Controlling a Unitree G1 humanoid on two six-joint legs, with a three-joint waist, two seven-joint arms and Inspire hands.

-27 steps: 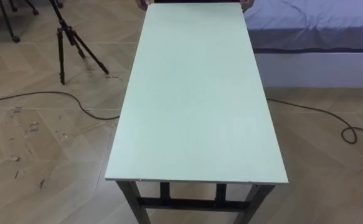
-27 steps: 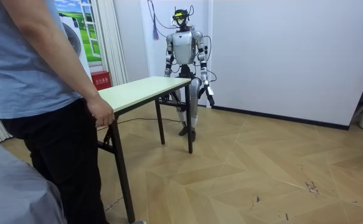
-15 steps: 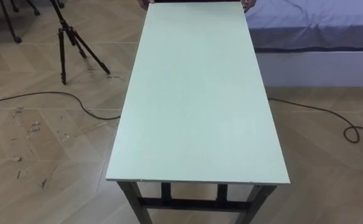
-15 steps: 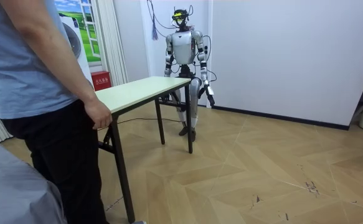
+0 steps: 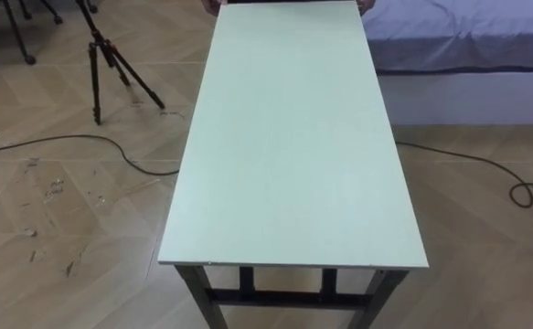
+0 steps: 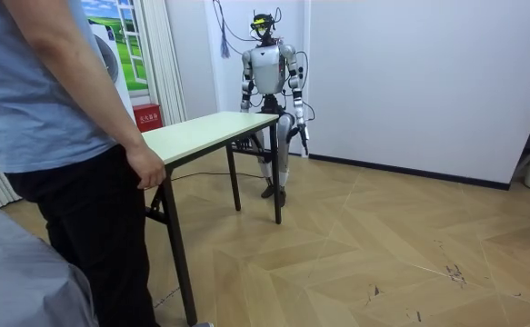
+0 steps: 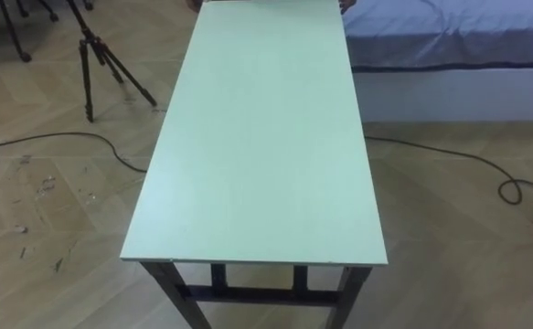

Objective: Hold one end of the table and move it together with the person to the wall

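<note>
1. We are looking down on the table (image 5: 289, 146), its near short edge lying just before us above the dark leg frame (image 5: 248, 297).
2. Its long axis is running straight away from us toward the person at the far end, and the top is lying level.
3. Left of the table a dark cable (image 5: 74, 139) is snaking over the wood floor, a tripod (image 5: 95, 64) is standing beyond it, and a bed (image 5: 467, 37) is lying at the far right.
4. The person's fingers (image 5: 213, 5) are showing at the far corners. In the room view the person's hand (image 6: 146, 168) is holding that end's edge.
5. In the room view we are standing at the other end, our left hand (image 6: 305, 136) hanging beside the thigh, apart from the table. The hand is wide open.
6. Against the earlier frames, the table is keeping its place in the room view. The eye view is shifting slightly as a whole, which is the camera's own move.
</note>
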